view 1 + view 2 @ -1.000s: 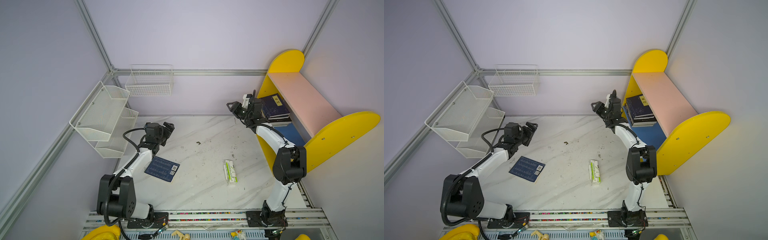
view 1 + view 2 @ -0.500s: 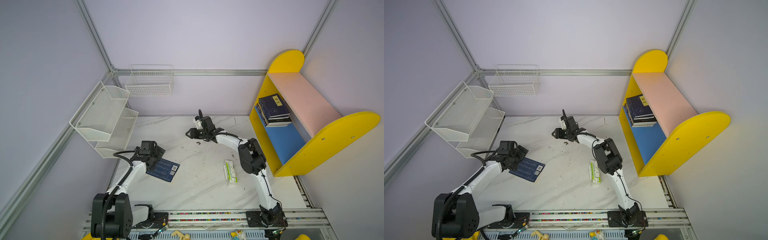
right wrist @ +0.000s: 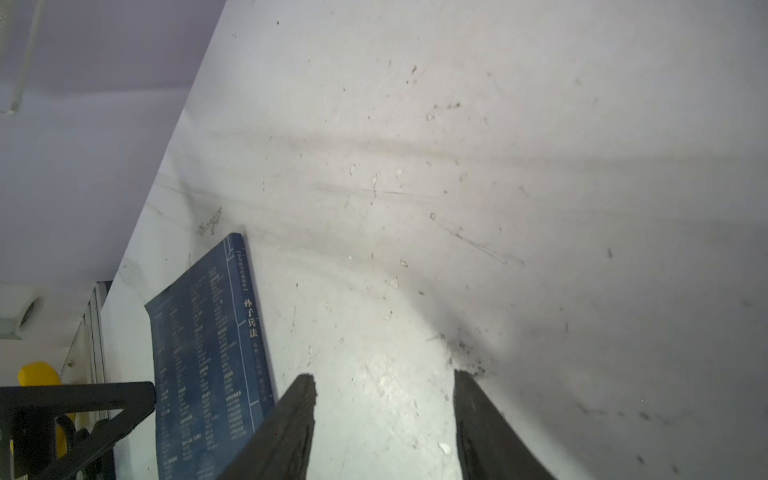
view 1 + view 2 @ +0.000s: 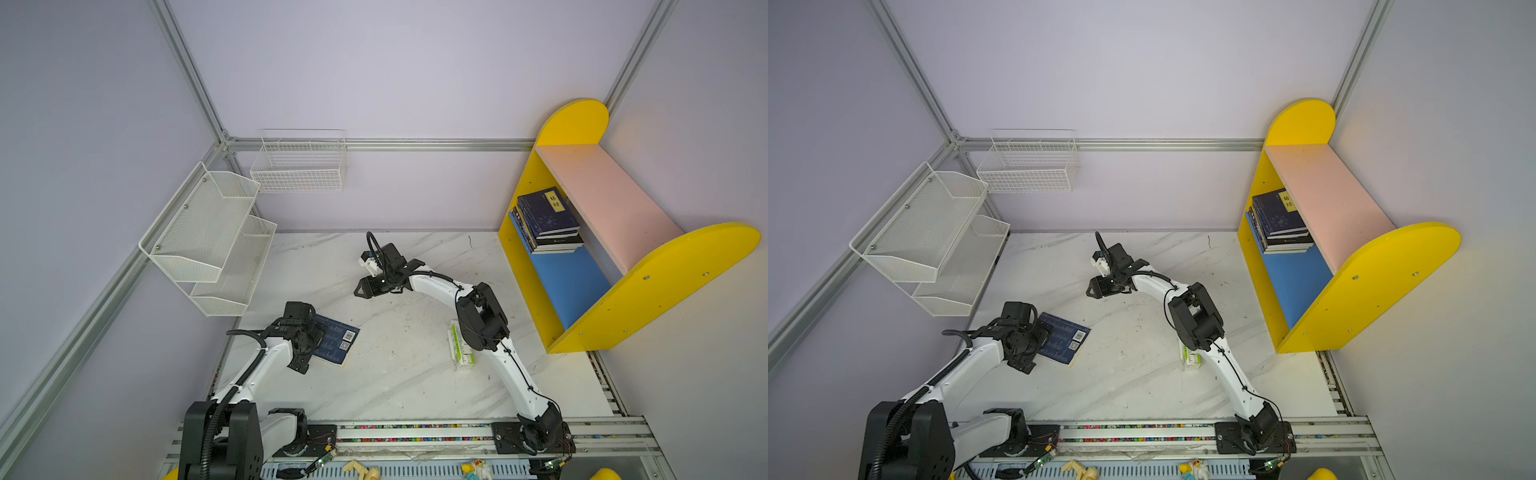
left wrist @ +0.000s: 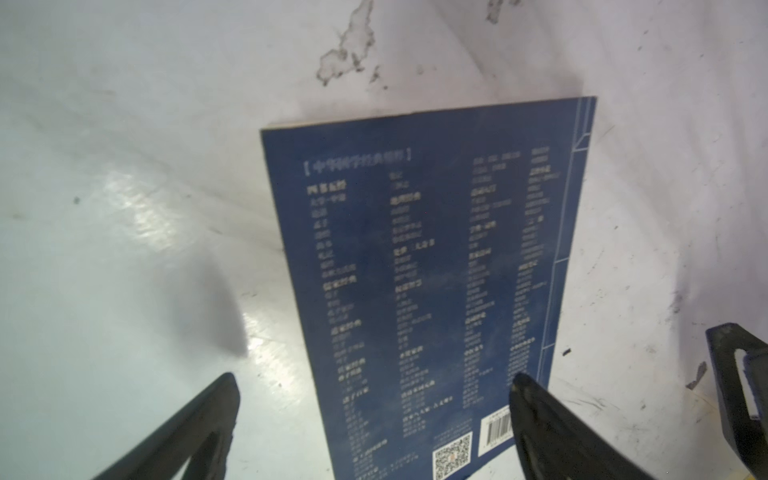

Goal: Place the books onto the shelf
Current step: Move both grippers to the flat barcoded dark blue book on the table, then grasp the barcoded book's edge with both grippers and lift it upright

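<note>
both top views: navy book lies flat on the table, back cover up, long axis pretty much left-right, barcode end rightward
left wrist: left gripper spread wide, holding nothing, over the end away from the barcode
right wrist: right gripper about half open, holding nothing, book's spine faces it

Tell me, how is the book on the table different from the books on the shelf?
The table book lies alone on the table; the shelf books are stacked on the shelf. The table book shows a barcode; the top shelf book shows a yellow label. Both covers are navy; all lie flat.
</note>
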Tool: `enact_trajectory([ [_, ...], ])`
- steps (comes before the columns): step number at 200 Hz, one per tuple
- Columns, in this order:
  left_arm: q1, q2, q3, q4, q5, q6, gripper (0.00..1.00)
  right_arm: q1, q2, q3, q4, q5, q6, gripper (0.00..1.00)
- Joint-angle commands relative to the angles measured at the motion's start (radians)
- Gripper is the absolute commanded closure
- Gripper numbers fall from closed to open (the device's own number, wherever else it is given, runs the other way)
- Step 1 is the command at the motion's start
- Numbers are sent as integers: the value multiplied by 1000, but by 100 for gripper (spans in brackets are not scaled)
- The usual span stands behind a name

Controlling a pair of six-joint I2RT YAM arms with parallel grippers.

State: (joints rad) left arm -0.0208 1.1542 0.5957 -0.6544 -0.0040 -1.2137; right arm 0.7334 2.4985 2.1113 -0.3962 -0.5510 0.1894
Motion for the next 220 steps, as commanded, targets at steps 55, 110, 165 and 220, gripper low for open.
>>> enact_trajectory([
  [55, 6, 158, 16, 283, 130, 79, 0, 35, 39, 3, -51, -70, -38, 44],
  [110, -108, 502, 343, 399, 207, 234, 1, -18, -25, -135, -12, -81, 0, 44],
  [165, -278, 810, 661, 478, 397, 181, 3, -234, -333, -562, 269, -24, 225, 45],
  [220, -286, 829, 697, 478, 431, 92, 5, -326, -450, -649, 200, 56, 295, 41],
])
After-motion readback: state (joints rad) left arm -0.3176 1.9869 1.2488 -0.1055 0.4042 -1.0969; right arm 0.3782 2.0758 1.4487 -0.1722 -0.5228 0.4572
